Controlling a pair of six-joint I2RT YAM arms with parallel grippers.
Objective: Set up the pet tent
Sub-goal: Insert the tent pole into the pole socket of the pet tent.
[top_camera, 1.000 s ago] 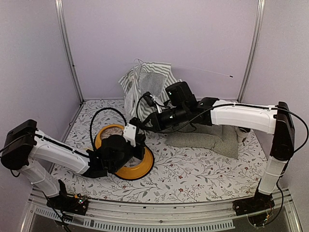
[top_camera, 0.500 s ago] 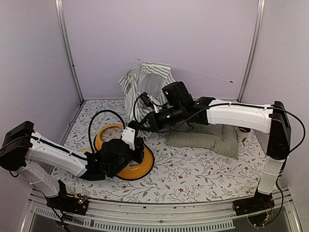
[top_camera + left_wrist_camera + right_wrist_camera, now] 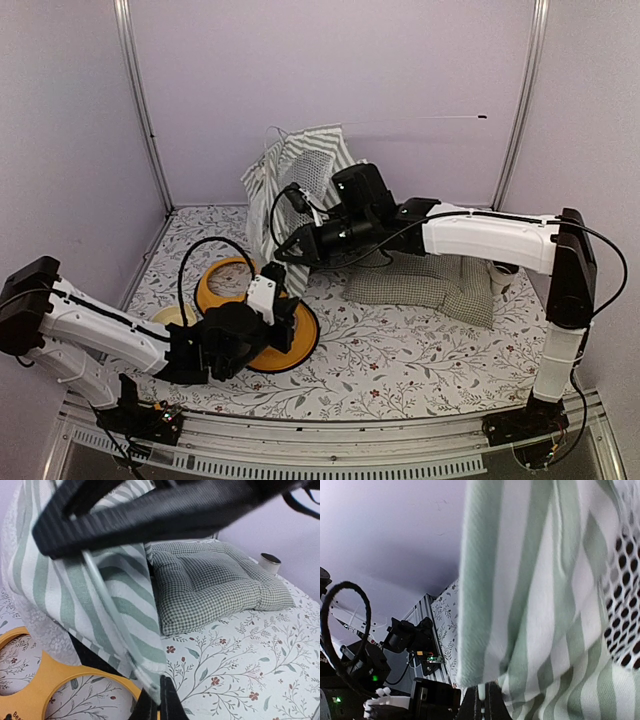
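Note:
The pet tent (image 3: 300, 175), green-and-white striped fabric with a mesh window, stands half raised at the back of the table. One thin white pole (image 3: 420, 120) sticks out of it toward the upper right. My left gripper (image 3: 160, 705) is shut on the tent's lower corner hem (image 3: 150, 677); from above, the left gripper (image 3: 283, 283) sits just under the fabric. My right gripper (image 3: 484, 706) is shut on a white pole end at the edge of the striped cloth (image 3: 535, 605); from above, the right gripper (image 3: 283, 255) is close over the left one.
A green-checked cushion (image 3: 430, 280) lies right of the tent, under the right arm. A yellow ring-shaped bowl stand (image 3: 295, 345) sits beneath the left wrist. A small white cup (image 3: 503, 275) stands at the far right. Metal frame posts (image 3: 140, 100) flank the back wall.
The pole's free tip has swung upward to nearly level. My right gripper has shifted left with the tent edge. The left arm has drawn back toward the near edge.

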